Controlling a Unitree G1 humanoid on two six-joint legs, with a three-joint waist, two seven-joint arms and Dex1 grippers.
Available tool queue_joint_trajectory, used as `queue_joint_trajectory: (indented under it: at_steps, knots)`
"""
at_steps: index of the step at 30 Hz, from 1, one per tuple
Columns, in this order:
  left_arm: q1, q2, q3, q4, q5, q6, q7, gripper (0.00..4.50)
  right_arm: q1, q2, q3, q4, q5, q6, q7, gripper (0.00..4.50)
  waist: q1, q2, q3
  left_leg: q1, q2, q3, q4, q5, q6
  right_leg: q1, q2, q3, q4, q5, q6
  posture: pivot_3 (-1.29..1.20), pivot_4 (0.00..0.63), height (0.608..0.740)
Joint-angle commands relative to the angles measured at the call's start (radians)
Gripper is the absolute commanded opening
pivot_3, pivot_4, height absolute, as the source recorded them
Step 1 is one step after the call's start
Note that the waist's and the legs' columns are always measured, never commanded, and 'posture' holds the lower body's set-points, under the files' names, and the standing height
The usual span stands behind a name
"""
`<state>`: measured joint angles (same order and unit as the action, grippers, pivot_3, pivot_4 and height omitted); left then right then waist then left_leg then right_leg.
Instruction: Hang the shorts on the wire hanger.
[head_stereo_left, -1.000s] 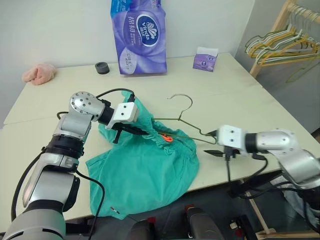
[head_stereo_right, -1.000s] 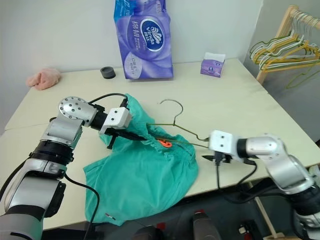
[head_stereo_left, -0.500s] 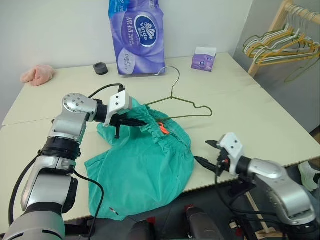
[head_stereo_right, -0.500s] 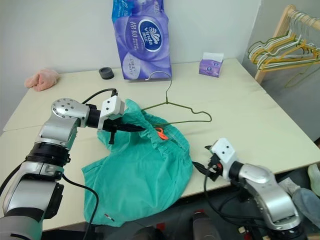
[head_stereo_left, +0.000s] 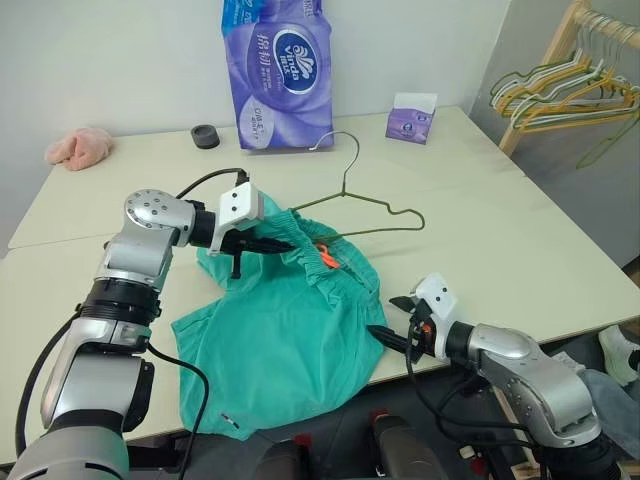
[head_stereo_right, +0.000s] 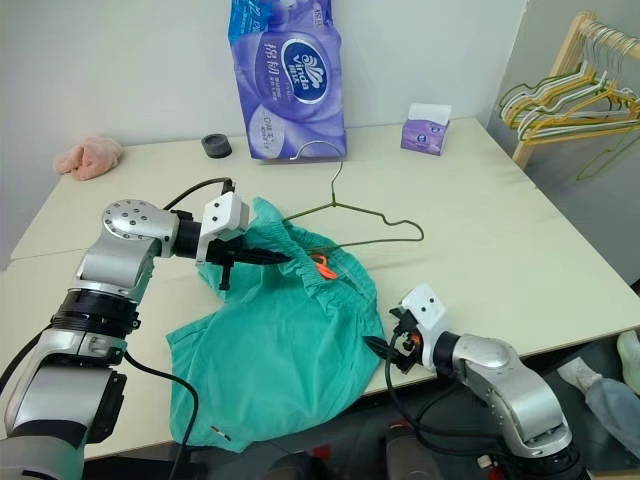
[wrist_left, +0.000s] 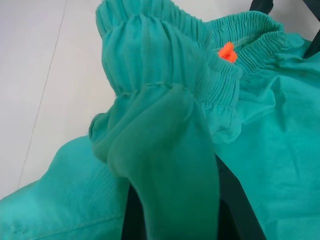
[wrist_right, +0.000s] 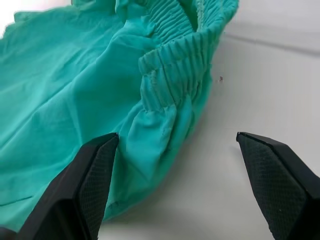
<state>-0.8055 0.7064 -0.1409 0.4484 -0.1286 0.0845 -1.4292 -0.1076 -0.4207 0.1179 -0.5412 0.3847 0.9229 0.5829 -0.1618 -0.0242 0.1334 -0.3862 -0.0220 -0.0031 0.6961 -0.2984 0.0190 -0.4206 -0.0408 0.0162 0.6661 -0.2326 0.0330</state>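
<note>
The teal shorts (head_stereo_left: 285, 325) lie crumpled on the table, part of them draped over its front edge. My left gripper (head_stereo_left: 272, 243) is shut on the gathered waistband (wrist_left: 165, 100) and holds that part raised, next to the orange tag (head_stereo_left: 325, 255). The wire hanger (head_stereo_left: 372, 206) lies flat behind the shorts with its hook (head_stereo_left: 342, 140) toward the purple pack. Its left end meets the raised waistband. My right gripper (head_stereo_left: 386, 318) is open at the shorts' right edge, low by the table's front edge. The waistband corner (wrist_right: 170, 75) lies just ahead of its fingers (wrist_right: 95, 170).
A tall purple tissue pack (head_stereo_left: 278, 70), a small purple tissue box (head_stereo_left: 411, 118), a black round object (head_stereo_left: 205, 136) and a pink cloth (head_stereo_left: 78, 146) stand along the back of the table (head_stereo_left: 500, 240). A wooden rack with bunched hangers (head_stereo_left: 565, 85) is at the far right.
The hanger has swung away from me and now lies flat with its hook near the purple pack. My right gripper moved left and down from the hanger's end to the shorts' right edge. The left keeps its hold.
</note>
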Motion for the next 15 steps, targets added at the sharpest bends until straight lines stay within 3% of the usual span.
queue_joint_trajectory:
  at_steps: [1,7,10,15]
  knots:
    - [-0.008,0.015,0.031,-0.034,-0.024,0.000,0.007,0.00,-0.038,0.025,0.000,-0.023,0.035,0.042,-0.030,4.02,-0.001,0.000,0.000,0.000,0.000,0.000,0.000,0.000,0.000,0.000,0.000,0.000,0.000,0.000,0.000,-0.22,0.104,0.740]
    - [-0.007,0.014,0.030,-0.037,-0.026,-0.002,0.011,0.00,-0.087,0.068,0.084,0.074,-0.064,0.003,-0.135,4.02,0.000,0.000,0.000,0.000,0.000,0.000,0.000,0.000,0.000,0.000,0.000,0.000,0.000,0.000,0.000,-0.21,0.098,0.740]
    - [-0.005,0.018,0.033,-0.037,-0.026,-0.003,0.014,0.00,-0.091,0.054,0.110,0.097,-0.099,-0.042,-0.138,3.42,0.000,0.000,0.000,0.000,0.000,0.000,0.000,0.000,0.000,0.000,0.000,0.000,0.000,0.000,0.000,-0.21,0.096,0.740]
    - [0.001,0.022,0.048,-0.041,-0.032,0.000,0.032,0.00,-0.086,0.061,0.069,0.112,-0.093,-0.097,-0.134,1.72,-0.001,0.000,0.000,0.000,0.000,0.000,0.000,0.000,0.000,0.000,0.000,0.000,0.000,0.000,0.000,-0.21,0.094,0.740]
